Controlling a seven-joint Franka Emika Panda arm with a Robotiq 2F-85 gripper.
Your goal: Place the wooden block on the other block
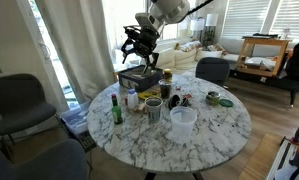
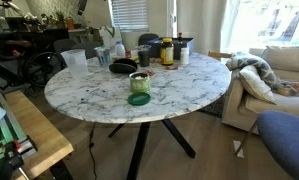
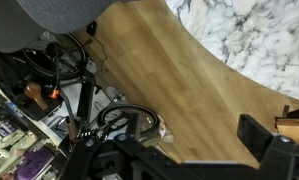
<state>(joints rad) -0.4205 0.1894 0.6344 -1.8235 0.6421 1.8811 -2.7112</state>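
Observation:
My gripper [image 1: 139, 45] hangs in the air above the near side of the round marble table [image 1: 214, 125], well short of a flat box-like thing [image 1: 139, 76]. Its fingers look spread apart with nothing between them. In the wrist view one dark finger [image 3: 261, 140] shows at the lower right, and a corner of the wooden workbench shows at the right edge beside it. The wrist view otherwise looks down past the table's edge [image 3: 259, 35] onto the wooden floor. I cannot make out the blocks clearly in either exterior view.
The table holds a green bottle [image 1: 116, 108], a white tub [image 1: 182, 120], cups, jars [image 2: 140, 82], a black bowl [image 2: 122, 67] and a green lid [image 2: 139, 99]. Grey chairs [image 1: 19, 100] stand around it. Black table legs and cables [image 3: 109, 120] lie below.

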